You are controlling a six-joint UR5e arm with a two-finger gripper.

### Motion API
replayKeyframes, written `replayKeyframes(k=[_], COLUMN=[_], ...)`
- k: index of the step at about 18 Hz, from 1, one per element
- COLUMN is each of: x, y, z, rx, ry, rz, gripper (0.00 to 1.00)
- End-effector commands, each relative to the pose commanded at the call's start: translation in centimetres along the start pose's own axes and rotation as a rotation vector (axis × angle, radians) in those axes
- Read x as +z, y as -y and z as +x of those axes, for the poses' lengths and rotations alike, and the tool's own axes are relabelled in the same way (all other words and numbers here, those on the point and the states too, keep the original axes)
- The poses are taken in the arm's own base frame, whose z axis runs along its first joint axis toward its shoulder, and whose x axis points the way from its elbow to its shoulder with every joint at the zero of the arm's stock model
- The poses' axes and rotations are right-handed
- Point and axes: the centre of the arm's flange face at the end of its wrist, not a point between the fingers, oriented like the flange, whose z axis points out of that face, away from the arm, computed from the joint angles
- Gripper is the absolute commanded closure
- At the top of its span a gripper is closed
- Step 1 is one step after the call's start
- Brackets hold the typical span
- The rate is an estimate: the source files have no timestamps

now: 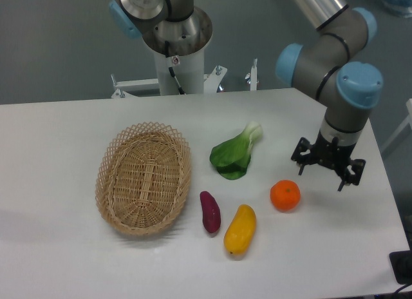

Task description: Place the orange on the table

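The orange (285, 195) rests on the white table (58, 138), right of the yellow-orange mango-like fruit. My gripper (327, 171) hangs up and to the right of the orange, clear of it. Its fingers are spread apart and hold nothing.
An oval wicker basket (143, 178) lies on the left half of the table. A leafy green vegetable (233, 154) lies in the middle, with a purple sweet potato (210, 211) and a yellow-orange fruit (239, 229) in front of it. The robot base (175, 48) stands behind the table.
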Motion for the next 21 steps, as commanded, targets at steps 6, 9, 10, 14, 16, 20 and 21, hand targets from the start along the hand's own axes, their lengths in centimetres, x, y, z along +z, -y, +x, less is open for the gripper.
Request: replayKeyframes(k=[6,9,10,14,16,20,21], x=[-0.4,-0.6,-0.8,-1.0,-1.2,-1.0,-1.0], y=[-5.0,-4.8,-4.6,-4.0,-3.6,-3.2,-3.2], z=[-1.2,-0.9,-0.9,-0.5,-0.4,-0.3,-0.3], rx=[0.023,0.066,0.086,0.137,0.143,0.149,0.149], ry=[-0.024,-0.023,-0.018,-0.018,-0.013,-0.017,-0.017], rz=[0.023,0.034,0.034,0.020,0.021,0.022,0.020], gripper=[0.00,0.00,0.00,0.00,0.00,0.00,0.00])
